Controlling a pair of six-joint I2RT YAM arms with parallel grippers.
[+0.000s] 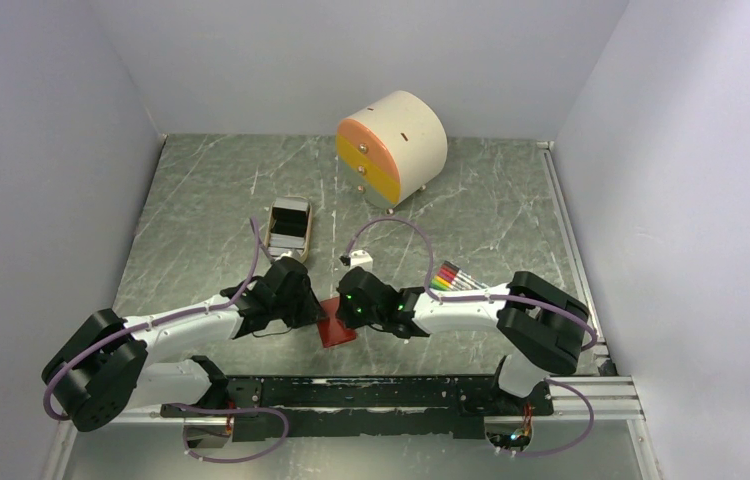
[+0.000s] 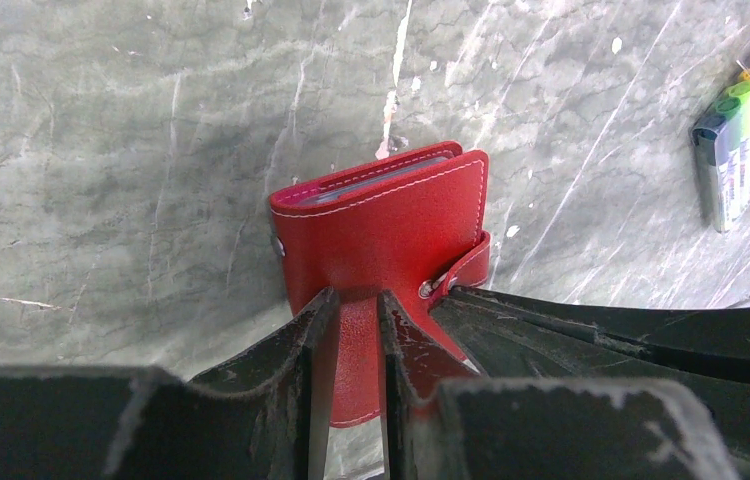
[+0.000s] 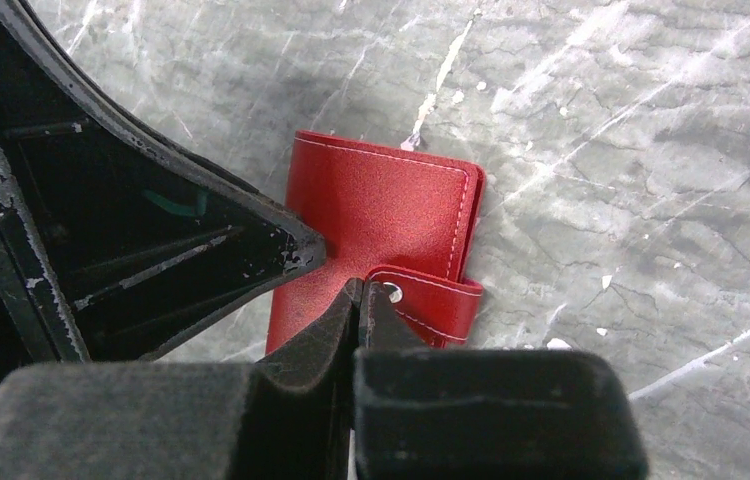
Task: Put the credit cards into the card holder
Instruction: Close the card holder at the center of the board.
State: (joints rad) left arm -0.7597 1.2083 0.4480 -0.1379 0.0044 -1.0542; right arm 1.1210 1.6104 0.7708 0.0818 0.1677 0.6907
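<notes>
The card holder (image 1: 337,329) is a red wallet lying folded shut on the table between both arms. Grey edges of credit cards (image 2: 383,180) show inside its far side. My left gripper (image 2: 353,300) rests on the wallet's red cover (image 2: 381,225). Its fingers stand a narrow gap apart with only the cover showing beneath the gap. My right gripper (image 3: 359,290) is shut. Its tips touch the wallet (image 3: 381,210) right beside the snap button on the tab (image 3: 429,300), with nothing between them. From above, the left gripper (image 1: 311,305) and right gripper (image 1: 348,308) meet over the wallet.
A tan rectangular tray (image 1: 289,228) with a silver-grey flat piece in it sits behind the left gripper. A round cream drawer unit (image 1: 392,148) stands at the back. A bundle of rainbow-coloured sticks (image 1: 454,277) lies by the right arm.
</notes>
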